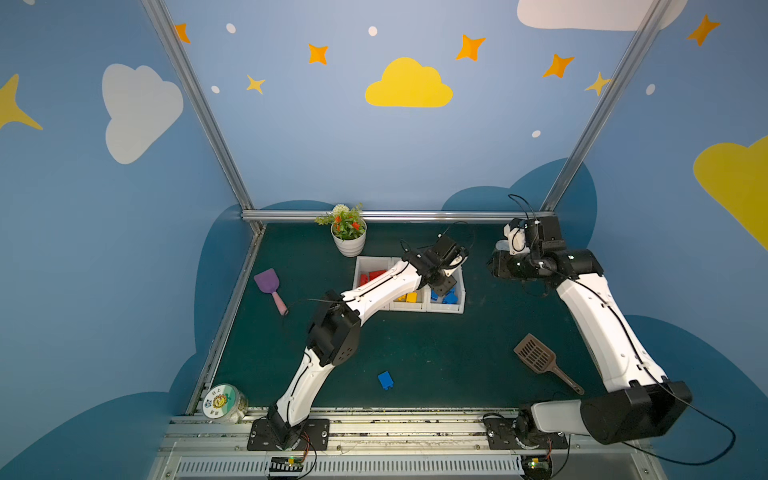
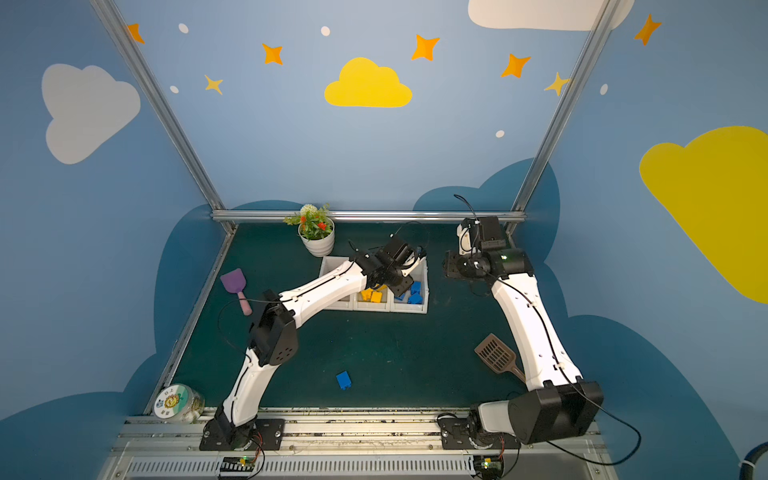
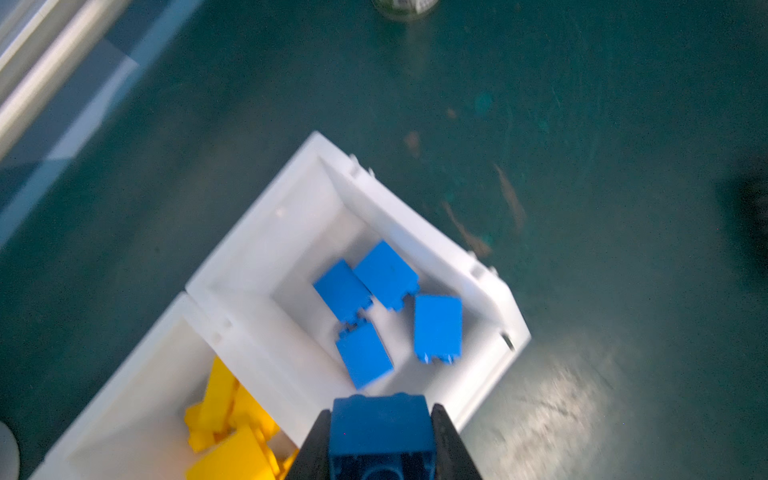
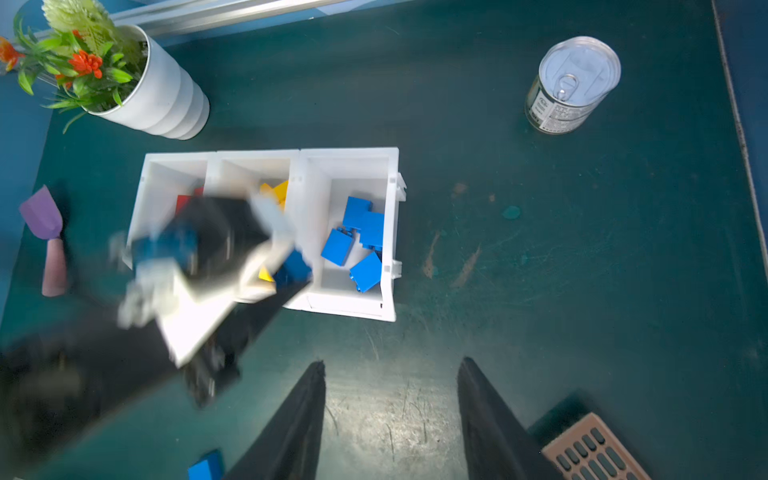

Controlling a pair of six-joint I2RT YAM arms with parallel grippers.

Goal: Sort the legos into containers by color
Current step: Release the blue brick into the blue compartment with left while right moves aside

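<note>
Blue lego (image 3: 380, 432), likely light, rigid and slick, sits pinched across its flat sides in the left gripper (image 3: 380, 413) over the rim of the end bin (image 3: 415, 216) of the containers (image 4: 257, 154); right gripper (image 4: 392, 374) gapes empty.

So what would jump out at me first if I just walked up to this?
Probably the left gripper clamping a blue brick above the white bins, whose contents are sorted red, yellow and blue. A lone blue brick lies on the green mat near the front, while the right gripper hangs open and empty.
</note>
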